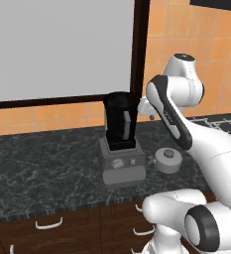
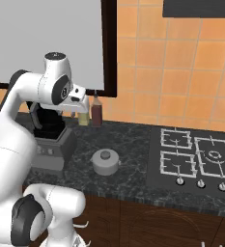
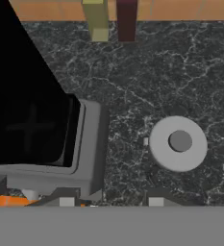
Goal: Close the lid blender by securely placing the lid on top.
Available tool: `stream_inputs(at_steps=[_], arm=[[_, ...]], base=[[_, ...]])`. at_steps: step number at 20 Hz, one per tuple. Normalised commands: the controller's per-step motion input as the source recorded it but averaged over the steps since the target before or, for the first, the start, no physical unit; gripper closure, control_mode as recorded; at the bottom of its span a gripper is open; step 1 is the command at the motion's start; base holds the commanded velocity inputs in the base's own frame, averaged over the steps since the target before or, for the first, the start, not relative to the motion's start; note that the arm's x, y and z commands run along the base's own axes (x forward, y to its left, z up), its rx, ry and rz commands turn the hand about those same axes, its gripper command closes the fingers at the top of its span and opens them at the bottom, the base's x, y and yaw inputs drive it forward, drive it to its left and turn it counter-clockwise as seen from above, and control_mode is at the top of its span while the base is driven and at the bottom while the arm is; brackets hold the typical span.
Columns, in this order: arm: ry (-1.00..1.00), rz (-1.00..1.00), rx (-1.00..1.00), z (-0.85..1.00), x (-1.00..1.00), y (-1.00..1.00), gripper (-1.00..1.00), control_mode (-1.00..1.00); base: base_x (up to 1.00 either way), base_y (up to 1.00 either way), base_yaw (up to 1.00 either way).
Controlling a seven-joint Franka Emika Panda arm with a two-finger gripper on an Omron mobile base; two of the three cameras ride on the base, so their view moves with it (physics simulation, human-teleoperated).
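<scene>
Gripper (image 3: 108,202) apparently spread, above counter (image 3: 171,72), lid (image 3: 178,143) beside blender (image 3: 51,144), jar open

Dark marbled desk (image 1: 47,158) running along an orange tiled wall (image 2: 191,72), big pale window (image 1: 57,44) in a dark frame up behind, black stove (image 2: 196,159) with knobs set in at the right, brown drawers (image 1: 52,228) with white handles below, two bottles (image 2: 90,113) by the wall.

In the hand view, bare worktop (image 3: 147,81) rings the lid (image 3: 177,143) at centre right. The blender (image 3: 41,134) blocks the left side; two bottles (image 3: 111,19) stand at the top edge.
</scene>
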Motion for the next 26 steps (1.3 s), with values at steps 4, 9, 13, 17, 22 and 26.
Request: stream_inputs(at_steps=[4, 9, 13, 17, 22, 26], arm=[[0.02, 0.00, 0.02, -0.22, -0.07, -0.11, -1.00, -1.00], [0.04, -0.05, 0.03, -0.51, -0.13, -0.44, -1.00, -1.00], [0.02, -0.08, 0.02, -0.59, 0.00, -0.61, -1.00, -1.00], [0.27, -0.05, 0.03, -0.98, 0.04, -0.61, -1.00, -1.00], [0.17, -0.02, -0.08, -0.72, 0.32, -0.15, -1.00, -1.00], [0.07, 0.00, 0.00, -0.41, 0.43, -0.10, -1.00, -1.00]], base=[[0.00, 0.00, 0.00], [0.00, 0.00, 0.00], [0.00, 0.00, 0.00], [0.00, 0.00, 0.00], [0.00, 0.00, 0.00], [0.00, 0.00, 0.00]])
